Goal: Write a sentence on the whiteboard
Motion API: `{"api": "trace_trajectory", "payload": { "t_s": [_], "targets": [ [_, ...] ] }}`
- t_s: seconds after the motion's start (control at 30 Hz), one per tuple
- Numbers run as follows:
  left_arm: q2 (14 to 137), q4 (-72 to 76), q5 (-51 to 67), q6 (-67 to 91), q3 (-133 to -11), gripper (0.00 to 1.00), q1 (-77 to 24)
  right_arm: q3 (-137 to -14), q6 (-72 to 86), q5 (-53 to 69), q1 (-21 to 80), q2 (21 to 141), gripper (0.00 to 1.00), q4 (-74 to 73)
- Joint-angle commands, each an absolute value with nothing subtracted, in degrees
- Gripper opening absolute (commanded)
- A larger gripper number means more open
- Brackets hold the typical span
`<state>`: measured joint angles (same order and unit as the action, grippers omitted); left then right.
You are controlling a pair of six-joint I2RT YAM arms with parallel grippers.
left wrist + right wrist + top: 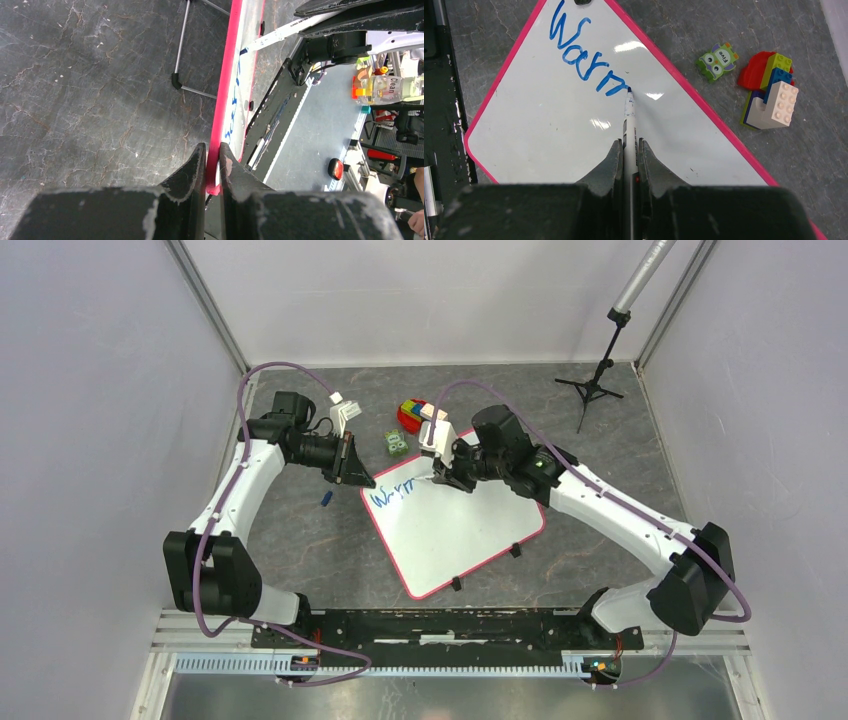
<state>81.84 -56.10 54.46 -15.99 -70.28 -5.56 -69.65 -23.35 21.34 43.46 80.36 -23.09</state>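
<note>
On the table between the two arms lies the whiteboard (pixel 455 530), turned cornerwise, and the sentence (pixel 583 60) on it runs in blue as far as "Warm", close to the left corner. The right jaws are closed on the marker (pixel 629 117), whose tip touches the board at the end of the last stroke. To write well from here, I judge I should hold a light, even pressure, carry each stroke along the same slant, and leave room before the pink rim just beyond the lettering. The left jaws pinch the board's rim at a corner to steady it; that grip should not slacken. The right arm (pixel 610 505) reaches in from its base, wrist bent down over the lettering; the left arm (pixel 235 490) arches forward, wrist turned toward the board's corner.
</note>
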Motion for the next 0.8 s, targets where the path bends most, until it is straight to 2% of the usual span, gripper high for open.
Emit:
{"api": "trace_trajectory", "payload": {
  "t_s": [0.0,0.77],
  "targets": [
    [81.39,-55.04,53.53,-17.53,-70.42,0.02,-5.41,-70.01,-23.55,18.17,42.52,79.97,0.00,-21.88],
    [81.60,-55.03,53.54,-17.37,-70.58,0.02,-5.45,-64.53,-23.81,22.40,43.01,76.36,0.00,-23.62]
  ]
}}
